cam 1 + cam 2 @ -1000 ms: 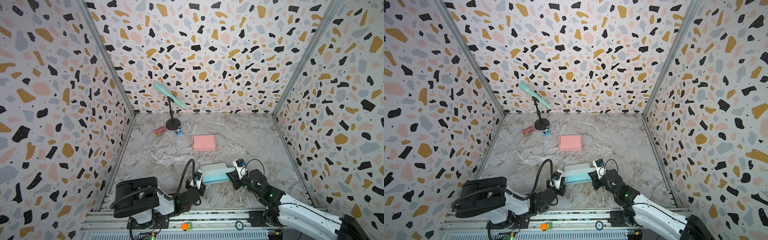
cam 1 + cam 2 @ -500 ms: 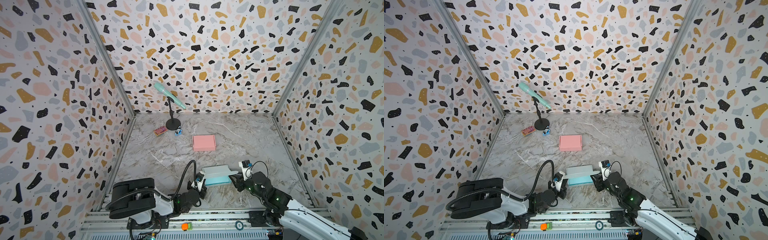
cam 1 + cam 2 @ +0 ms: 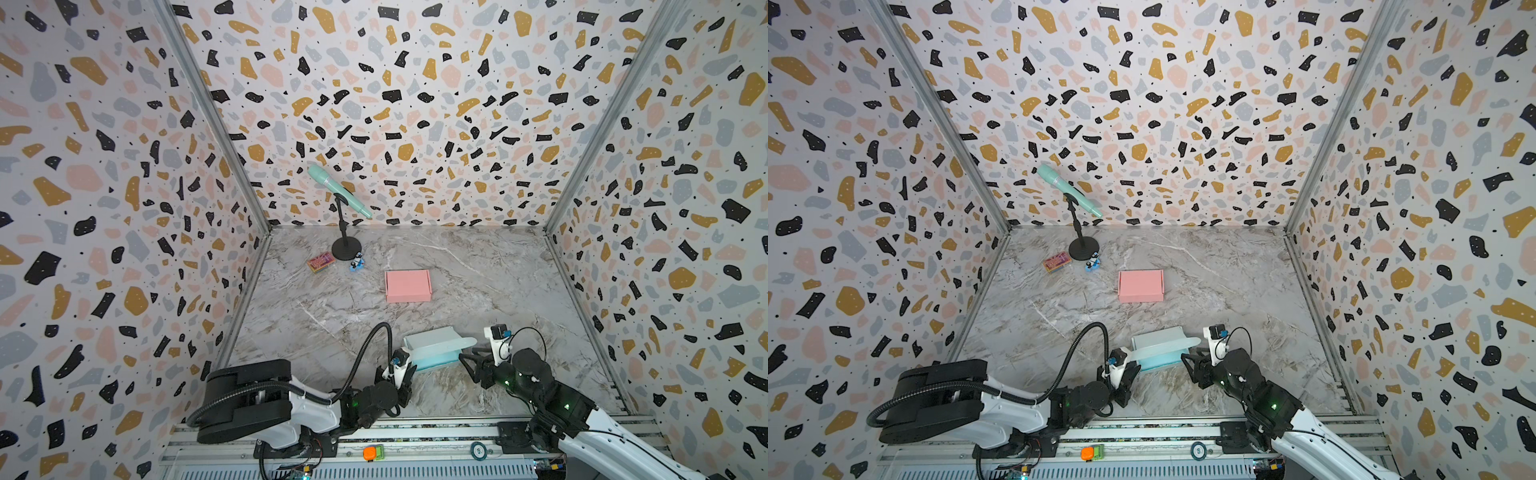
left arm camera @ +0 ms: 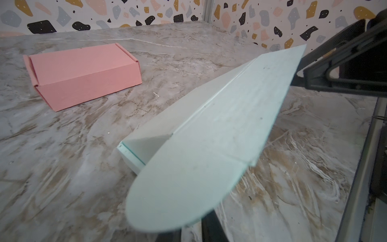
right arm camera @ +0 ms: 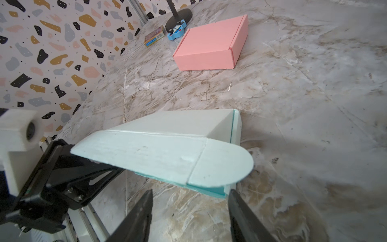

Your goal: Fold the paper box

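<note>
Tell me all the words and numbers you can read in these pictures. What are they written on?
Nothing here can be read for sure.
On the small colourful pack beside the microphone stand: there is printing, but it is too blurred to read.
On the round sticker on the front rail: a mark, too small to read.
On the pink box and the pale blue box: no words at all, just plain card.

Both arms are the same deal: left arm (image 3: 307, 411) and right arm (image 3: 615, 440) have white shells with chunky black joints, little green lights (image 3: 566, 406) glowing on them, a fat ribbed black hose (image 3: 360, 356) on the left, thin black wire (image 3: 530, 328) looping by the right's white camera mount (image 3: 496, 338)
</note>
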